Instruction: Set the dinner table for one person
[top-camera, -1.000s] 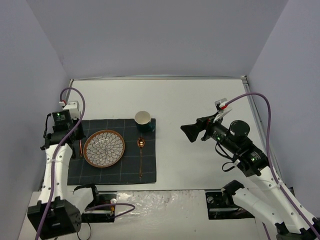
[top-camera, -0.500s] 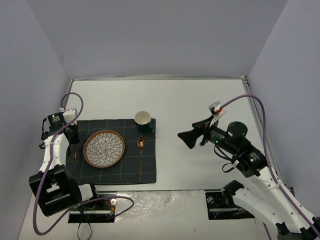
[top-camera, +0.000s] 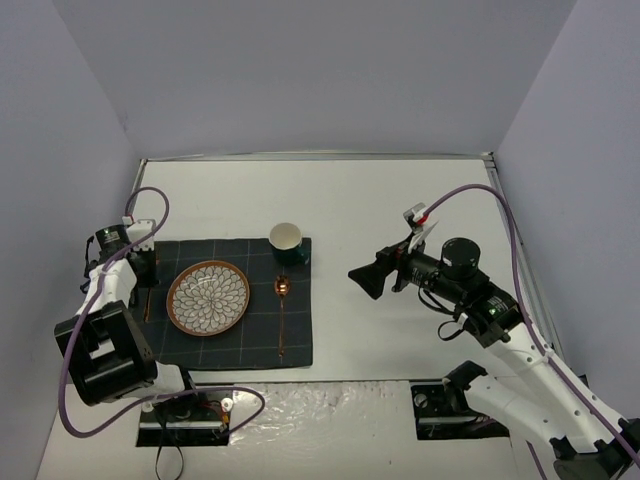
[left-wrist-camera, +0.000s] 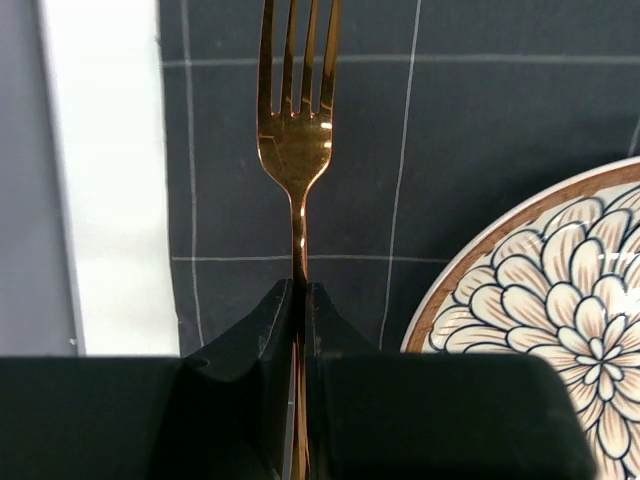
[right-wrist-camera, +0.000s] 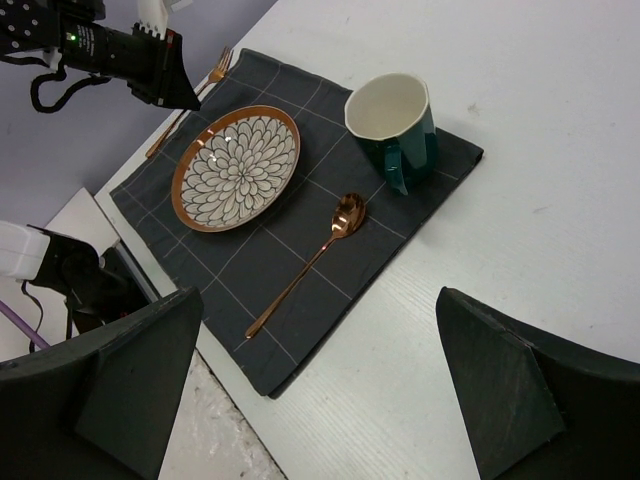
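Swinging in over the last second, the left gripper (top-camera: 145, 267) now sits at the left edge of the placemat (top-camera: 250, 340), while the right gripper (top-camera: 364, 280) has drifted a little toward the middle of the overhead frame. Its jaws pinched tight on the thin handle, the left claw holds a copper fork (left-wrist-camera: 295, 150) with tines pointing to the top of the wrist view. The fork is lined up alongside the patterned plate (left-wrist-camera: 540, 300) at lower right, the customary spot for it. Whether the fork already rests on the cloth or hangs just above it is hard to tell from these angles. A spoon (top-camera: 281, 310) lies on the other side of the plate, and a green cup (top-camera: 287, 243) stands at the mat's upper right corner, so the setting looks nearly complete. The right claw, fingers spread wide and holding nothing, hovers over bare tabletop, likely kept clear of the work. All of it sits in the left half of the white dinner table (top-camera: 400, 200), near its bottom edge.
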